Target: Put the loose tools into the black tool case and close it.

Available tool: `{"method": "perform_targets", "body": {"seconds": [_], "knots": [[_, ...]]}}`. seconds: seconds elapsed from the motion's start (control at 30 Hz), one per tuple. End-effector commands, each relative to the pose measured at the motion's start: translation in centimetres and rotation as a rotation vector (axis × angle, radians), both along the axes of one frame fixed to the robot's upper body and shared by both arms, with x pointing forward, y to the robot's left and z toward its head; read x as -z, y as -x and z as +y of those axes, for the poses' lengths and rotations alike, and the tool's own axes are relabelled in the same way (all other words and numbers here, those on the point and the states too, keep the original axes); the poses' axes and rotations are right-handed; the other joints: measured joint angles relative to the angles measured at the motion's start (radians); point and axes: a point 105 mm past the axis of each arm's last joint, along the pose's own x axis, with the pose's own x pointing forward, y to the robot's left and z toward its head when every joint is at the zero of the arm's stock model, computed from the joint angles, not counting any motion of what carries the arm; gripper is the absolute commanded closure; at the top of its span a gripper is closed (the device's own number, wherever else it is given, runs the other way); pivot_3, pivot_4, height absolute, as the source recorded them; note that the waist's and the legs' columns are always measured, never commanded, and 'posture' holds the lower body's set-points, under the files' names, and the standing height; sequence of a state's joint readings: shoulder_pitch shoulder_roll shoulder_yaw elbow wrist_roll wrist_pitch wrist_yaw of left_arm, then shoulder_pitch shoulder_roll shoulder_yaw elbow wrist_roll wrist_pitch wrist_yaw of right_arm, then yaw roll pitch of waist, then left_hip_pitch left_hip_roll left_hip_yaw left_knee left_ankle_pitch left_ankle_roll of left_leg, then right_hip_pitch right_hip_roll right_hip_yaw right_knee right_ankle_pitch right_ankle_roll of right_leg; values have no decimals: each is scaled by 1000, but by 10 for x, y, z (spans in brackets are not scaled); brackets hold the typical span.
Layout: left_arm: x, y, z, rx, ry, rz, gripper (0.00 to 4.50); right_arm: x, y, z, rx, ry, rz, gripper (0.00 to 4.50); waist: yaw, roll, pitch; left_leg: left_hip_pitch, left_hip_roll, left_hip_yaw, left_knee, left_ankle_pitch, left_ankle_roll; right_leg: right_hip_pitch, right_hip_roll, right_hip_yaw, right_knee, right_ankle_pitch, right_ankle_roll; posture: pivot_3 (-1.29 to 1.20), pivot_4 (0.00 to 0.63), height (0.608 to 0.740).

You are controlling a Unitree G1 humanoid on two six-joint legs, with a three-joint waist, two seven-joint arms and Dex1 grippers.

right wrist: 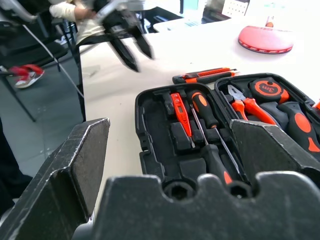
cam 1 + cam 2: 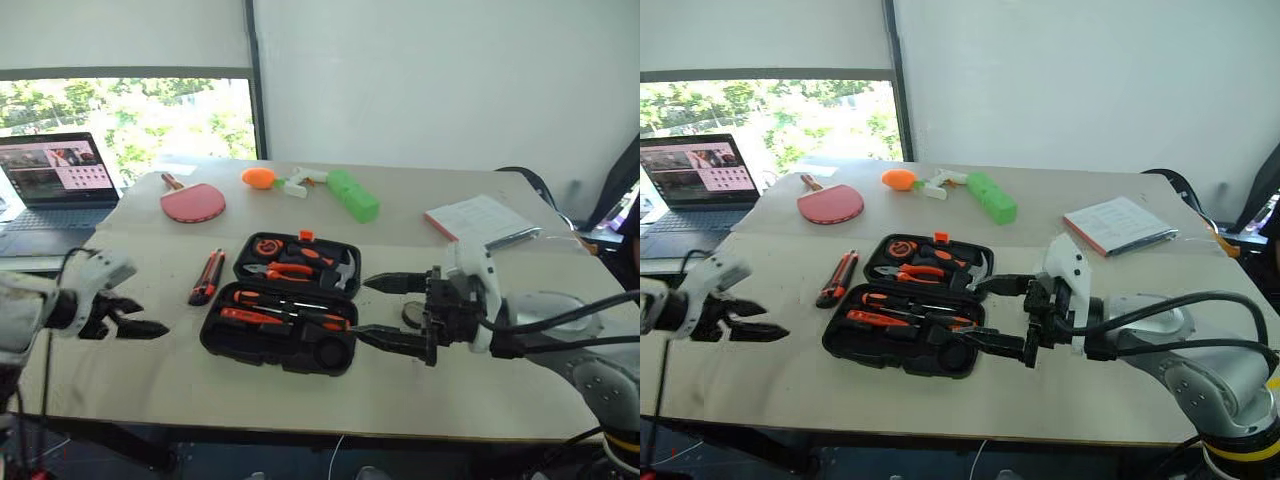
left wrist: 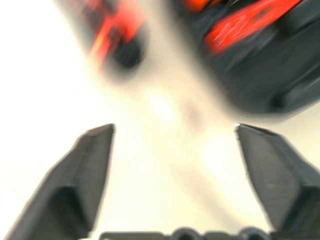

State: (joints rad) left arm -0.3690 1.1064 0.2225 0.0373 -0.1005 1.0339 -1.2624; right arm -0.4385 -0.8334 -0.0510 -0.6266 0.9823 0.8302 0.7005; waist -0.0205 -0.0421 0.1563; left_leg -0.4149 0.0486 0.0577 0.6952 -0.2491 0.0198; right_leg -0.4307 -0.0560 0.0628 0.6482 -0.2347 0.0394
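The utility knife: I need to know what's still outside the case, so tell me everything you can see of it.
The utility knife is a slim black tool with orange trim, plastic by the look of it. It lies flat on the pale table, just left of the open black tool case, clear of its edge, lengthwise away from the robot. Nothing touches it but the table. Whether its blade is out cannot be told.

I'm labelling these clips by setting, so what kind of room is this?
Probably an office or lab workroom: a plain work table with an open laptop by a big window, stapled papers, and an open black tool case.
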Motion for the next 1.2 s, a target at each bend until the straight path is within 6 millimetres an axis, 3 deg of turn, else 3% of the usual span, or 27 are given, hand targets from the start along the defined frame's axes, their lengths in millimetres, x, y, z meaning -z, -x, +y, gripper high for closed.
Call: {"method": "perform_targets", "body": {"seconds": [0.03,0.13,0.33,0.6,0.77,1.0,1.13,1.17,1.2], "knots": [[-27,-4,-7,-72,54,-112,63,-11,0,2,-40,-11,-55,0,13,0,0,0,0,1,0,0,0,0,0,0,0,0,0,0,150,738],[-34,-17,-28,-86,118,-112,63,-12,0,4,-59,-15,-55,0,32,-1,0,0,-2,2,1,0,0,2,-1,-2,-1,0,0,0,150,738],[-35,-64,-49,-233,126,-43,63,-11,2,10,-73,-19,-59,0,32,-1,0,0,-4,2,1,0,-1,4,-1,-2,-1,0,1,0,150,738],[-19,-120,-71,-262,59,-1,63,-2,12,15,-59,-28,-74,0,23,-2,0,-1,-4,1,0,0,0,2,0,-2,-1,0,0,0,150,738],[-11,-137,-84,-249,67,4,63,-1,16,15,-31,-41,-78,0,18,-3,0,-1,-4,1,0,0,0,1,0,-2,-2,0,0,0,150,738],[6,-143,-93,-238,43,44,63,0,18,14,-1,-50,-83,0,16,-3,0,-2,-5,1,0,0,0,1,0,-2,-2,0,0,0,150,738],[14,-142,-93,-237,19,64,1276,0,17,13,13,-52,-86,0,16,-3,1,-2,-5,1,0,0,0,1,-1,-2,-1,0,0,0,150,738],[16,-142,-93,-235,14,66,1342,-1,17,13,16,-53,-86,0,17,-3,1,-2,-5,1,0,0,0,1,-1,-2,-1,0,0,0,150,738],[17,-142,-92,-239,17,69,1815,-1,16,12,20,-54,-86,0,17,-3,1,-2,-5,1,0,0,0,1,-1,-2,-1,0,0,0,150,738]]}}
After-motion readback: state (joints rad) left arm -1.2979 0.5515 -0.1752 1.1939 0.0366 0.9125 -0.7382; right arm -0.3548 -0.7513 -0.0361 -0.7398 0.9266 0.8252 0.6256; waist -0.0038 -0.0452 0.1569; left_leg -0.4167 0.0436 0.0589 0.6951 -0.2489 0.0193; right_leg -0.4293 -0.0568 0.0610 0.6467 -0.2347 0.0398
